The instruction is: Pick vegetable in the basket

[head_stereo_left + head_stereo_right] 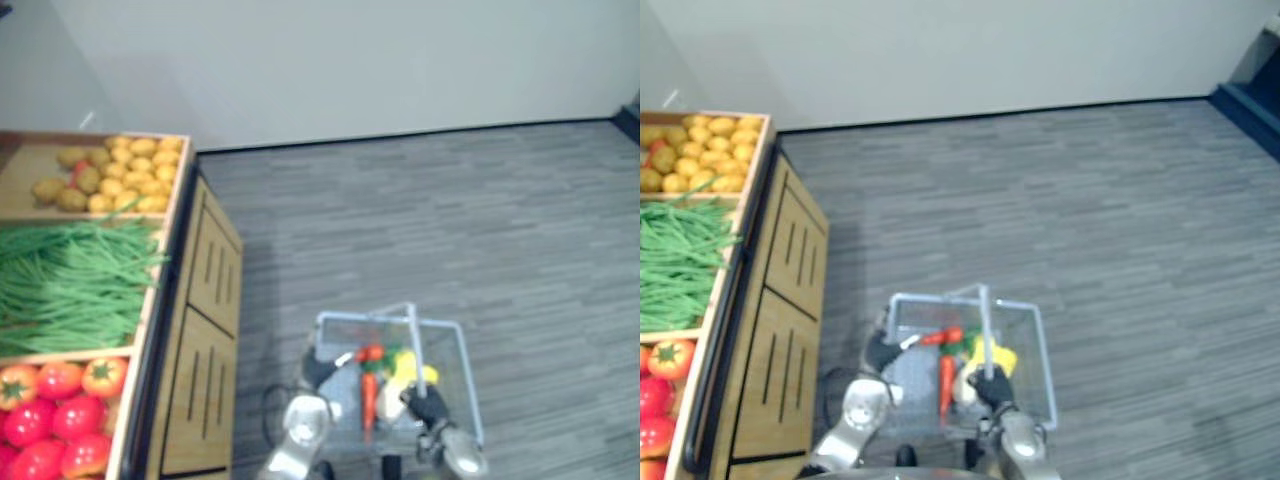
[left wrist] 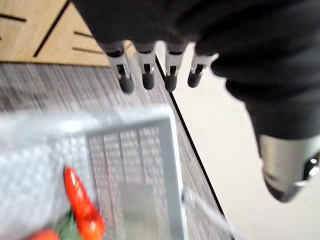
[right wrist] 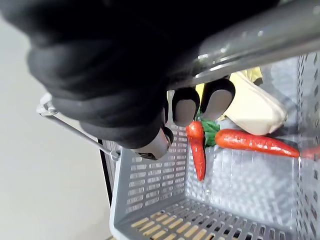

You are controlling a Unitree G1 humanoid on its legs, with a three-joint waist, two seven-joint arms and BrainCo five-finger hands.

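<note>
Right hand (image 3: pixel 115 75): clenched round the grey metal bar handle (image 3: pixel 260 40) of the grey perforated plastic basket (image 3: pixel 150 185).
Left hand (image 2: pixel 170 30): fingers straight, released, beside the basket's left rim.
Vegetables: orange carrots (image 3: pixel 255 142) lie mid-basket; green beans (image 1: pixel 70 280) fill the middle tray of the wooden stand (image 1: pixel 215 330).
Advice: I'd hold the basket level, close to the stand's front edge.
Writing: none I can read.

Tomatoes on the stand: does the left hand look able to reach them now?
Probably yes. The left hand is open and empty by the basket, and the tomatoes lie uncovered on its side.
</note>
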